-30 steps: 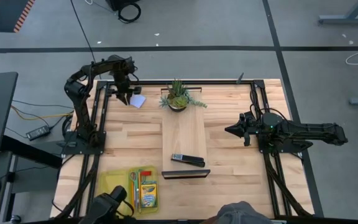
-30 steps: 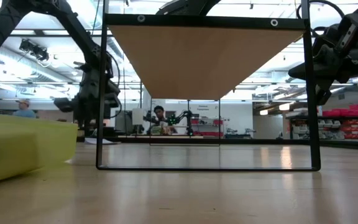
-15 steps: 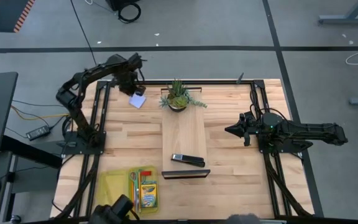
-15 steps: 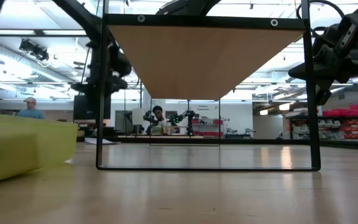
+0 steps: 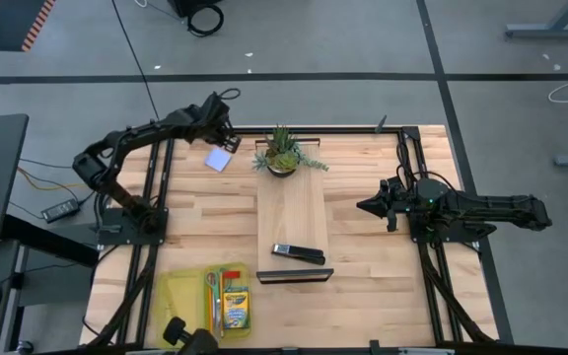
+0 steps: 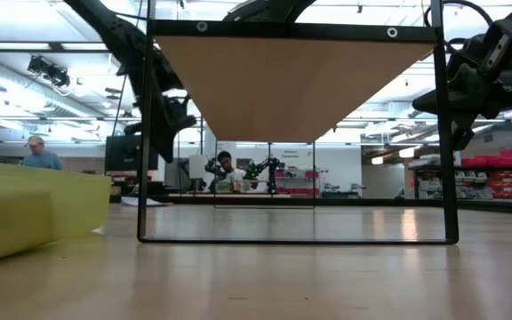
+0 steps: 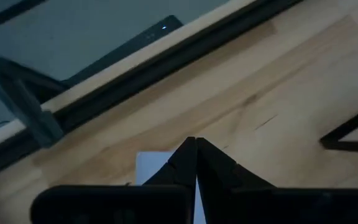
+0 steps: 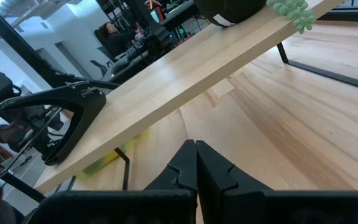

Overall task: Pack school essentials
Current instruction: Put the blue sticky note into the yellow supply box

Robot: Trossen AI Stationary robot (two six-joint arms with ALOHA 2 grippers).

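A pale blue-white note pad (image 5: 218, 160) lies flat on the table at the far left; it also shows in the left wrist view as note pad (image 7: 150, 169), behind the fingers. My left gripper (image 5: 225, 136) (image 7: 196, 155) hangs shut just above it, slanting down, with nothing between its fingers. At the near left an open yellow case (image 5: 187, 296) holds a yellow-green crayon box (image 5: 235, 307) and green-handled scissors (image 5: 210, 291). My right gripper (image 5: 363, 206) (image 8: 196, 155) waits shut at the table's right.
A raised wooden shelf (image 5: 292, 212) on a black frame spans the table's middle. It carries a small potted plant (image 5: 282, 153) at its far end and a black stapler-like bar (image 5: 299, 254) at its near end. People show in the room beyond the table.
My left gripper has risen from beside the note pad and swung toward the far edge and a little to the right, tipping and rolling as it went. The note pad has stayed where it lay.
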